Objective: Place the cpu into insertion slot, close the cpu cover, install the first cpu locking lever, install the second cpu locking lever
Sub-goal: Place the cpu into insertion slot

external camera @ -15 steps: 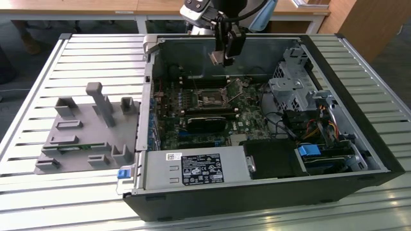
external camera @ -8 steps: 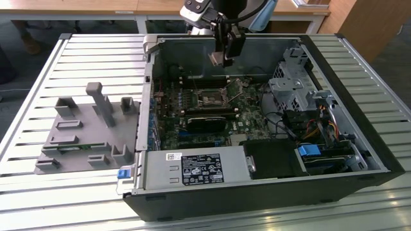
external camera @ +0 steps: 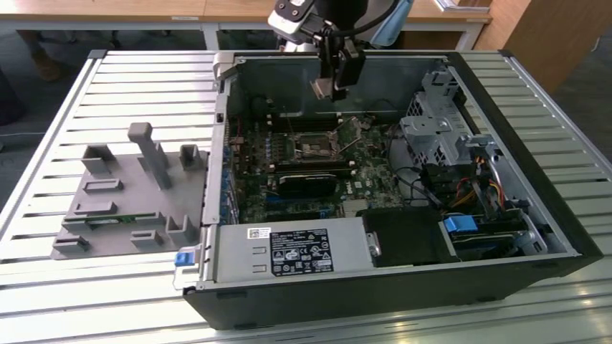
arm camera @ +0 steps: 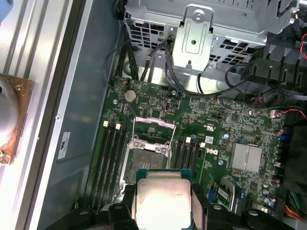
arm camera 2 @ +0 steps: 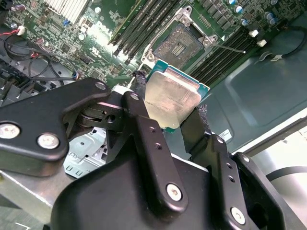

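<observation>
Your hand [external camera: 337,87] is clenched on the cpu [arm camera 2: 172,96] by its edges, hanging well above the insertion slot [arm camera: 146,160] inside the open case [external camera: 383,294] on the desk [external camera: 125,79]. I'd keep the chip dead level, square its corners to the socket, and lower gently, no pushing.

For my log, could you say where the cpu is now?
In both wrist views, the gripper holds the cpu above the motherboard, near the insertion slot.
</observation>
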Motion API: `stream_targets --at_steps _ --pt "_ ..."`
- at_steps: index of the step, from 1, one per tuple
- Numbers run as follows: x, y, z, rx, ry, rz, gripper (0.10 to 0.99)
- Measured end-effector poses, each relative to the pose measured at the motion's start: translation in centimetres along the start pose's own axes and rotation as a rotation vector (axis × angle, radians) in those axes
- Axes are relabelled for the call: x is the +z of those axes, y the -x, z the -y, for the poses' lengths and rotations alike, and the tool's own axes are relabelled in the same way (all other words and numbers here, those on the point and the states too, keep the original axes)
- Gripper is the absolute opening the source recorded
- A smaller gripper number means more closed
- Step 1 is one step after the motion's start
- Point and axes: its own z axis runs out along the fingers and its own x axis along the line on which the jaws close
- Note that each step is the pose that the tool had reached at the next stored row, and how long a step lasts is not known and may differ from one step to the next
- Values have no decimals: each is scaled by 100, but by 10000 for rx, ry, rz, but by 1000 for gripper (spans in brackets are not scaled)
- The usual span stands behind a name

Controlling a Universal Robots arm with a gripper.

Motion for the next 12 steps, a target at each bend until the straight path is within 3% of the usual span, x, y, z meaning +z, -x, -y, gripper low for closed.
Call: stream_targets --at_steps 12 --pt "42 1 4 0 -2 1 541"
